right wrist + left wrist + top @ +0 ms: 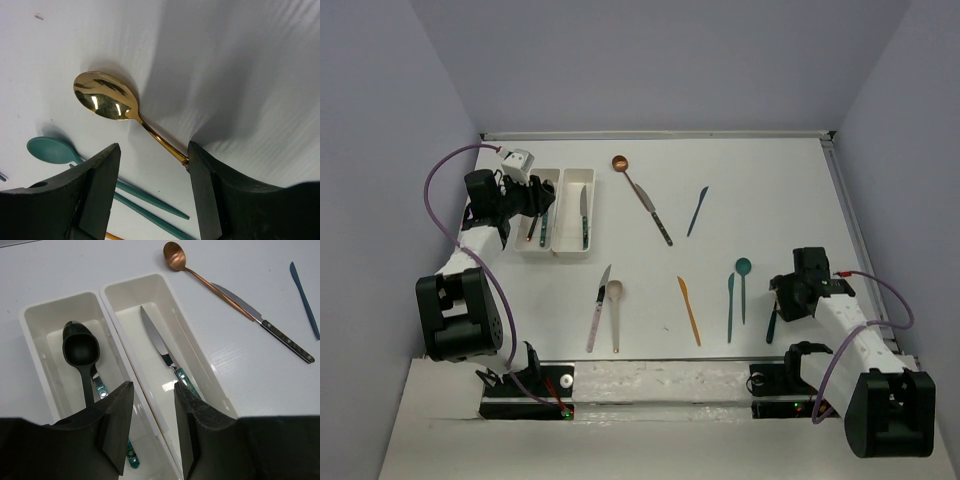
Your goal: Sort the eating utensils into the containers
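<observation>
1. White plastic containers, a left tray (57, 297) and a right tray (197, 347), stand at 10 o'clock on the table (770, 180). Their long walls touch, probably so that one arm can serve both.
2. The left tray holds a black spoon (80, 347), and the right holds a teal-handled knife (157, 342). The sorting looks to be by kind, spoons apart from knives.
3. The left gripper (151, 425) hovers over the shared wall with its jaws parted and nothing between them. The black spoon's handle runs under one finger and does not appear to be clasped.
4. At 4 o'clock the right gripper (152, 190) sits low with its jaws apart around the handle of a gold spoon (105, 95). The handle meets the inner face of one finger but is not pinched yet. The thin handle is likely the easiest part to grip.
5. A teal spoon (50, 150) lies at 8 o'clock from the gold bowl. A copper spoon (620, 162) and an orange knife (690, 310) lie unsorted.
</observation>
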### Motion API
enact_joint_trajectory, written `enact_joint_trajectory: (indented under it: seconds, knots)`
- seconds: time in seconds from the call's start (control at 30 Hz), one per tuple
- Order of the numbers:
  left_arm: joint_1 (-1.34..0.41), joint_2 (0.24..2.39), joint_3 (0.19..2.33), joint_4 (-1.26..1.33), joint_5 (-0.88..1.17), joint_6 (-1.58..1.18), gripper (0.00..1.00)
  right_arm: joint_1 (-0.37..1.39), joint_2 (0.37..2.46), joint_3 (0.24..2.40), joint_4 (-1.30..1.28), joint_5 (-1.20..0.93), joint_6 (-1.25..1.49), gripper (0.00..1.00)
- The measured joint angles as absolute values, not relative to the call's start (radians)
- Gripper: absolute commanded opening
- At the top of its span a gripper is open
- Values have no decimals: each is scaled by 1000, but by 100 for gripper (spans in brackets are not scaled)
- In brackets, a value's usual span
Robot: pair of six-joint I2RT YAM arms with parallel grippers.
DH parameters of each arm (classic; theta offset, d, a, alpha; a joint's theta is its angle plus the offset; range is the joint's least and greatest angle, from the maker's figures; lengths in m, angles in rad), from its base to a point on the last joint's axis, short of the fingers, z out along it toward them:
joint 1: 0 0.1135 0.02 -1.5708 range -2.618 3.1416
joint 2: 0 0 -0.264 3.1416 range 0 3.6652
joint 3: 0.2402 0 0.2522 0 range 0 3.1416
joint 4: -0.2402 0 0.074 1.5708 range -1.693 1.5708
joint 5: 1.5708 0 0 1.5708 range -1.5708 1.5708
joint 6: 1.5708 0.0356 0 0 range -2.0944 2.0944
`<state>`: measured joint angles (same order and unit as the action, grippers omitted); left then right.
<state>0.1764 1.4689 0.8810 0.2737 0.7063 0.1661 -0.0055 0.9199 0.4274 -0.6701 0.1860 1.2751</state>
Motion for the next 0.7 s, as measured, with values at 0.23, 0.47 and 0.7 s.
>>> enact_joint_trajectory:
  seconds: [0.23,0.47,0.7]
  knots:
    - [176,1469,881,274,707,167,49,10,1010,454,-556,148,1095,56]
    - [176,1469,881,273,708,167,49,32,1093,484,-469,97,941,53]
    - [176,1464,880,273,717,167,49,41,1222,557,-427,63,774,49]
